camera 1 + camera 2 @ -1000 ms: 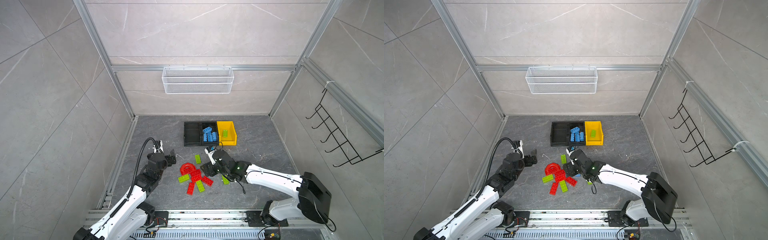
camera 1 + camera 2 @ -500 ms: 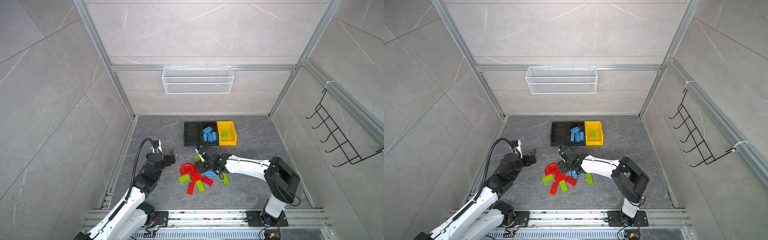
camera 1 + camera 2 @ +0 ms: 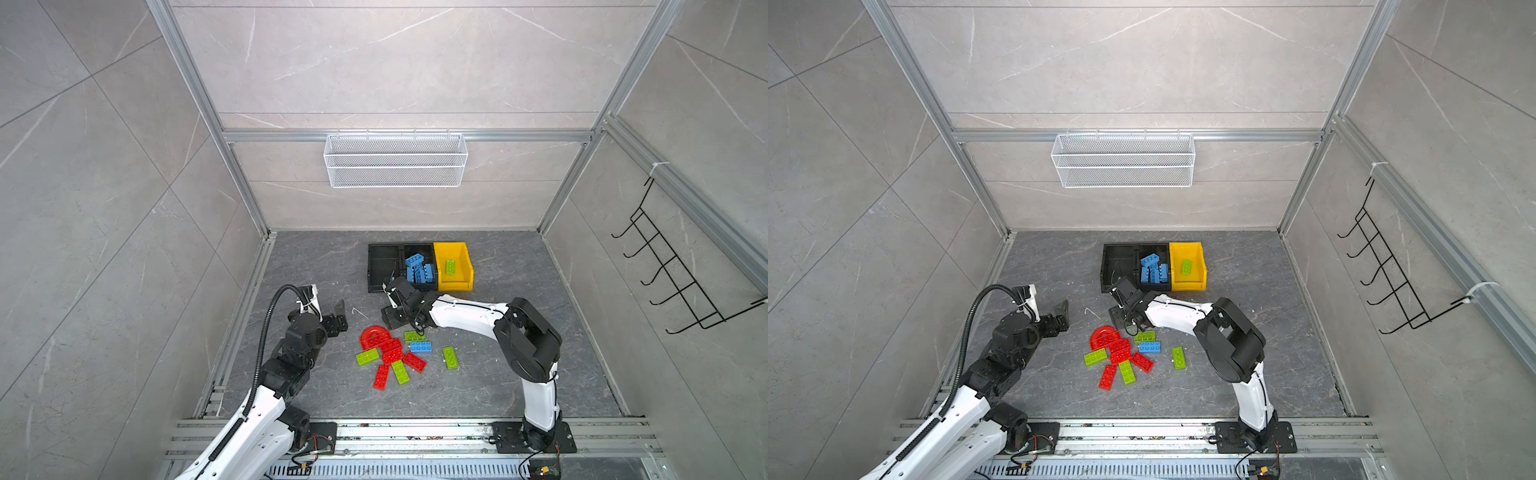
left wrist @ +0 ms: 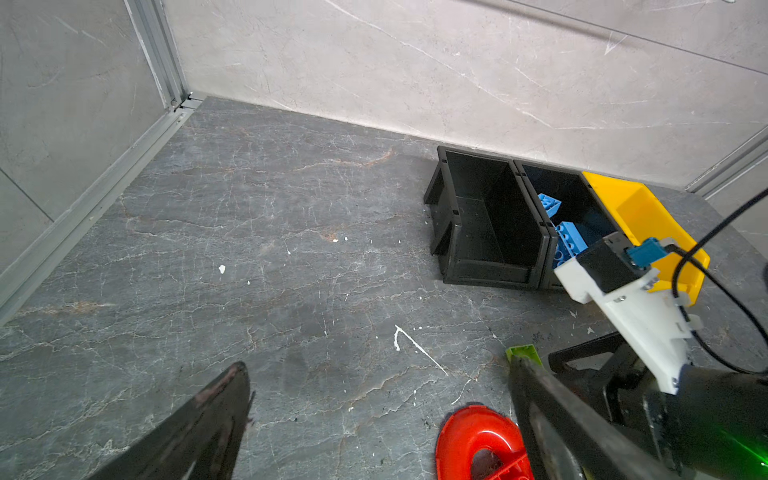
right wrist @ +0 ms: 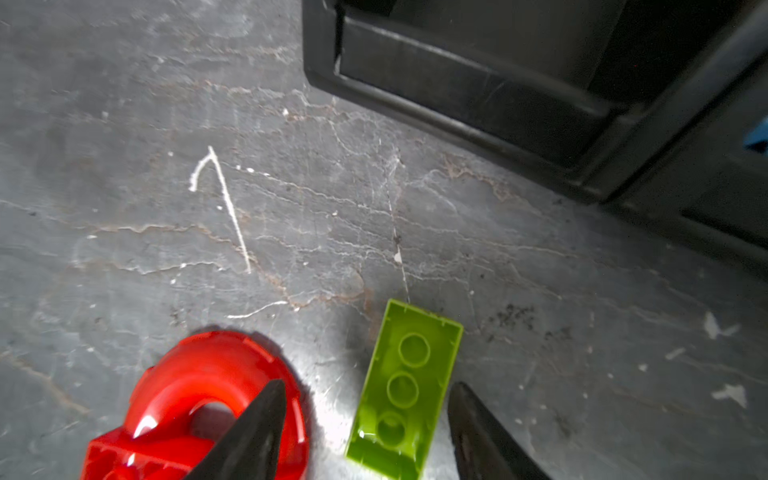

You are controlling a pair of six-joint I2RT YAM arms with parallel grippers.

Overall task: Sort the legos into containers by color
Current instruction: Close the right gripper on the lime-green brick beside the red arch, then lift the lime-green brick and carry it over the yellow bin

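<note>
R gripper (image 5: 368, 384): fingers apart, straddling green brick (image 5: 405, 386) on floor (image 5: 124, 208), no grip yet. We note red arch (image 5: 216, 374) hard by one finger, black bin (image 5: 457, 83) near. L gripper (image 4: 378, 363) wide open, empty. Loose bricks (image 3: 390, 357) close; blue bricks (image 3: 420, 270) in mid bin (image 3: 415, 248), yellow bin (image 3: 459, 252) holds another green brick (image 3: 450, 266).

red arch (image 5: 199, 365) cut off, pt. hidden

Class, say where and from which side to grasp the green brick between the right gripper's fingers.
Pinch the green brick across its long sides, coming down from above: it lies flat, hollow side up, and its width fits inside the open right gripper.
</note>
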